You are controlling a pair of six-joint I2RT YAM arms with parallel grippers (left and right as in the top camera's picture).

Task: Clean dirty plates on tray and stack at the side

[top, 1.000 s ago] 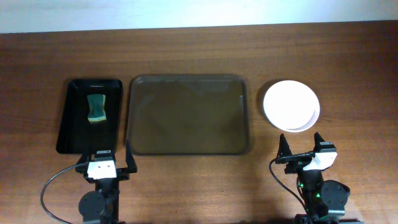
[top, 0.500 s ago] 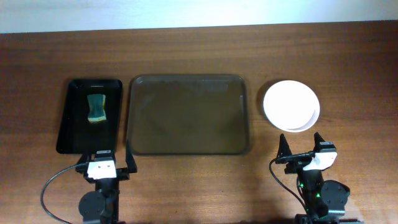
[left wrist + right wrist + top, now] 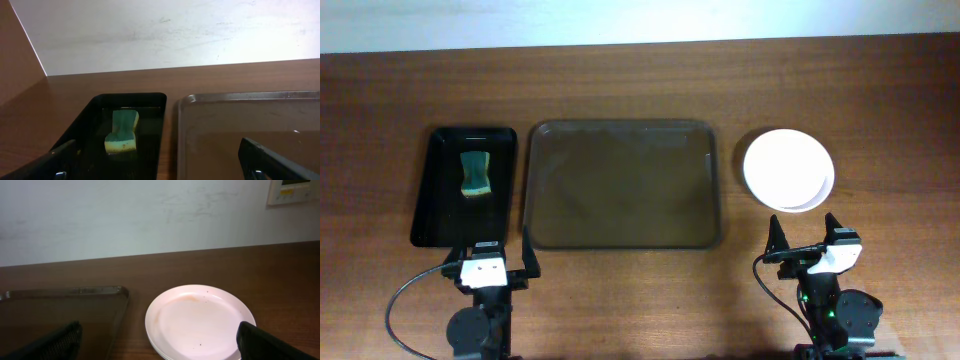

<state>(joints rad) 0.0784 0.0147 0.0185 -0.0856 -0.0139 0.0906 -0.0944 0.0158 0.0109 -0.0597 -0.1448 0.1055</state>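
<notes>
The white plates (image 3: 788, 170) sit stacked on the table to the right of the dark brown tray (image 3: 622, 232), which holds nothing. In the right wrist view the stack (image 3: 200, 322) shows a faint orange smear and small specks on the top plate. My right gripper (image 3: 807, 238) is open and empty, near the front edge just short of the stack. My left gripper (image 3: 488, 255) is open and empty at the front left, short of the tray's near left corner. The tray also shows in the left wrist view (image 3: 250, 97).
A smaller black tray (image 3: 428, 215) stands left of the brown tray and holds a green sponge (image 3: 474, 174), also seen in the left wrist view (image 3: 122, 132). A white wall runs along the table's far edge.
</notes>
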